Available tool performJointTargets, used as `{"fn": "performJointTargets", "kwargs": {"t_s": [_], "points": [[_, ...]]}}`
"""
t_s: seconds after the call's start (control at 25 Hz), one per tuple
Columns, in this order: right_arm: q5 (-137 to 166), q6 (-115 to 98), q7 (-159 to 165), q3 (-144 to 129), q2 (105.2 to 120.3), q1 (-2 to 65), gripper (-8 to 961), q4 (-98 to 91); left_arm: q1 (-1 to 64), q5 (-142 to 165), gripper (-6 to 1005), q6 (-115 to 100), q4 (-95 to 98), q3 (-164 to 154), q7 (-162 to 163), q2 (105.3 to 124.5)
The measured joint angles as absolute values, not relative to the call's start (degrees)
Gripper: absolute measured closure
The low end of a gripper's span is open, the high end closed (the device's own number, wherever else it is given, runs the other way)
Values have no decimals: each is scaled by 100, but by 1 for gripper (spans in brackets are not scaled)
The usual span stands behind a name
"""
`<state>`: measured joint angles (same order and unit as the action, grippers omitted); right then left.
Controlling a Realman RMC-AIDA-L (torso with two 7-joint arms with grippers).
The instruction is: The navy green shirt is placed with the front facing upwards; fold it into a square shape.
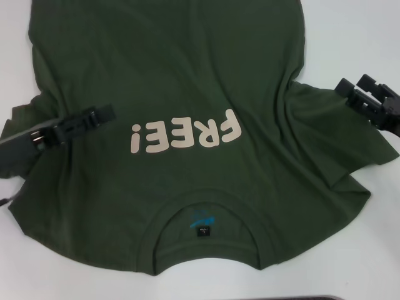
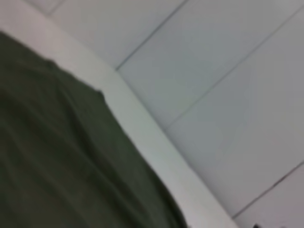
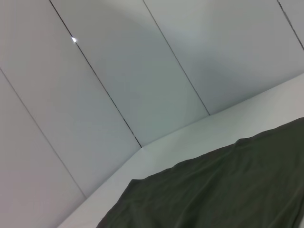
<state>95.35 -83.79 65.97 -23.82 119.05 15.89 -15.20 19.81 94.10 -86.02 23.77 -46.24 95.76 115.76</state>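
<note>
Navy green shirt [image 1: 187,94] spread front-up on white table [image 1: 37,275] (collar nearest), left gripper [image 1: 103,115] over left side, right gripper [image 1: 356,87] above right sleeve, finger state of both impossible to tell.

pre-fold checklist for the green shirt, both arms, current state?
1. navy green shirt front up, "FREE!" lettering showing: ok.
2. Cloth flat: not ok, creases on the robot's right side and a bunched sleeve there.
3. Collar nearest the robot, black tag visible: ok.
4. left hand over the shirt's left side: ok; grip on cloth: cannot tell.
5. right hand at the right sleeve edge: ok; grip: cannot tell.
6. White table edge close to the cloth in the wrist views: ok.
</note>
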Motion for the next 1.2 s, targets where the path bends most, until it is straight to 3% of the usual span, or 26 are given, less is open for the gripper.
{"fn": "performJointTargets", "kwargs": {"t_s": [0.2,0.48,0.92,1.2], "points": [[9529,-8351,6598,-2367,11939,1609,61,-1439,1997,10219,171,-8692,2762,-4312,10114,11288],[9486,-8316,6655,-2355,11952,1770,62,-1397,1940,11197,172,-8869,3188,-3149,10424,11111],[9461,-8290,6660,-2321,11951,1891,62,-1390,1948,11895,171,-8730,3454,-2584,10525,10955],[9461,-8314,6661,-2319,11951,1838,63,-1319,1966,11992,172,-8389,3490,-2615,10477,10970]]}}
